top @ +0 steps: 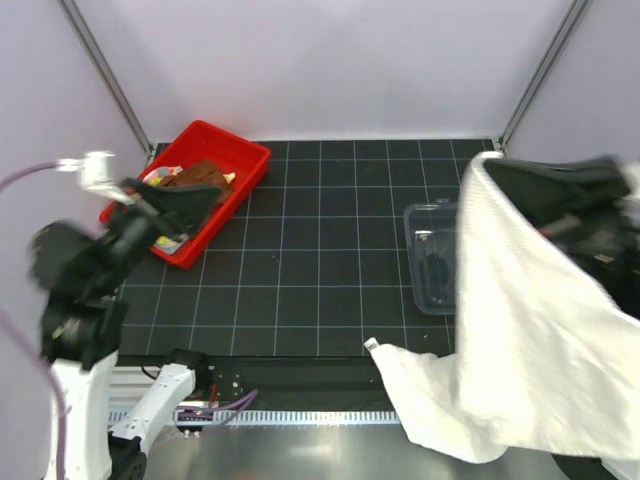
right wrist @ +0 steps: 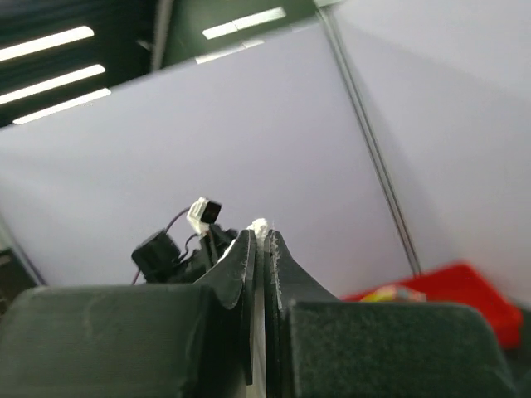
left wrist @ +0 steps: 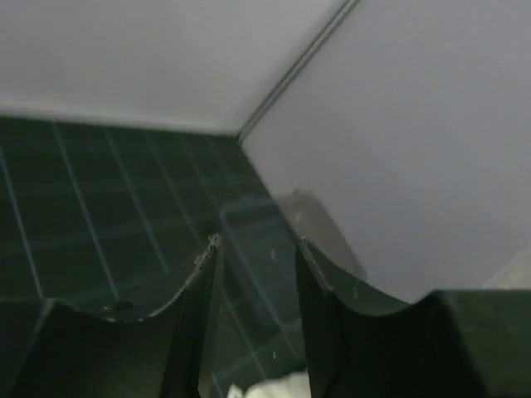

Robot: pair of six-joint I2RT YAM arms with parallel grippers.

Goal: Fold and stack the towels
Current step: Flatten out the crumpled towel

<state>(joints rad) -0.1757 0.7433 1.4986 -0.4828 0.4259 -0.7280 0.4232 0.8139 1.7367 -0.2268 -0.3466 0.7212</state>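
**A:** Item one: what is it, and how is it held?

**B:** Large white towel (top: 520,330), soft woven cloth. A thin edge of it is clamped between the closed jaws of the right gripper (right wrist: 260,236), which is raised at the right. The rest hangs down to the near edge, with one corner hanging free. The lift is judged to let the cloth fall open before it is folded.

**A:** Item two, the other claw?

**B:** Left gripper (left wrist: 255,242), raised at the left. Its fingers are seen apart, with nothing between them. It is judged to be free to take a hanging corner.

**A:** Remaining cloths?

**B:** Brown towel (top: 200,178), crumpled and lying in the red plastic tray (top: 235,140) at the far left. Bits of coloured cloth are seen beside it, partly hidden. Nothing is stacked yet.

**A:** Other fittings?

**B:** Clear plastic bin (top: 425,215), right of centre, its right side covered by the hanging white cloth. Whether they touch cannot be told.

**A:** Surface and room?

**B:** Black gridded mat (top: 330,260), with pale lines. It is enclosed by plain pale lilac walls (top: 320,60), with slanting metal frame posts (top: 105,70) at the far corners.
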